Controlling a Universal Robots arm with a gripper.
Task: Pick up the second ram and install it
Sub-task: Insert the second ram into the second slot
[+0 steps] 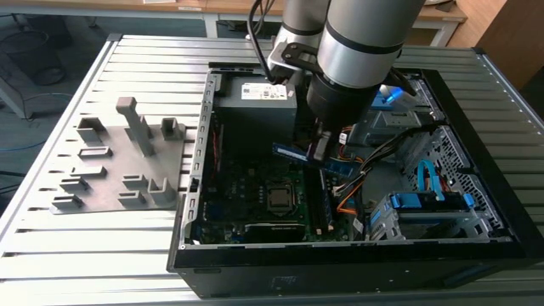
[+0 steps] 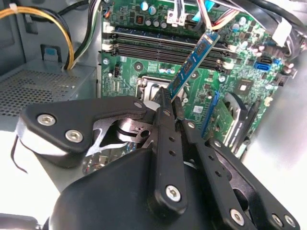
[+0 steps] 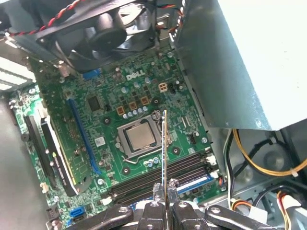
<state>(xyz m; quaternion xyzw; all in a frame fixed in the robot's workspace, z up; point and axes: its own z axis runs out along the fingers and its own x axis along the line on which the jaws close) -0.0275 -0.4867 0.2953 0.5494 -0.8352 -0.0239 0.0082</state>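
**Second ram in the end effector, above the motherboard**

We note the end effector (image 1: 320, 148) lowered into the open computer case (image 1: 357, 256), which lies on its side on the ribbed metal table (image 1: 85, 261). Its fingers are drawn in tight on the second ram (image 1: 292, 153), with only the board's thickness between them.

In the exterior view the stick runs crosswise under the arm, a blue strip sticking out on both sides of the grip. It hangs raised above the green motherboard (image 1: 255, 191).

In the second wrist view the second ram (image 2: 196, 57) reaches out from the end effector (image 2: 170, 98) toward the black memory slots (image 2: 163, 45), with its far end free.

In the first wrist view we see the second ram (image 3: 164, 139) edge-on, a thin line rising from the end effector (image 3: 165, 186). It crosses in front of the memory slots (image 3: 139, 184) beside the processor socket (image 3: 139, 136) and is not seated in any slot.

The grey holder tray (image 1: 102, 191) lies on the table, well apart on the exterior view's left.
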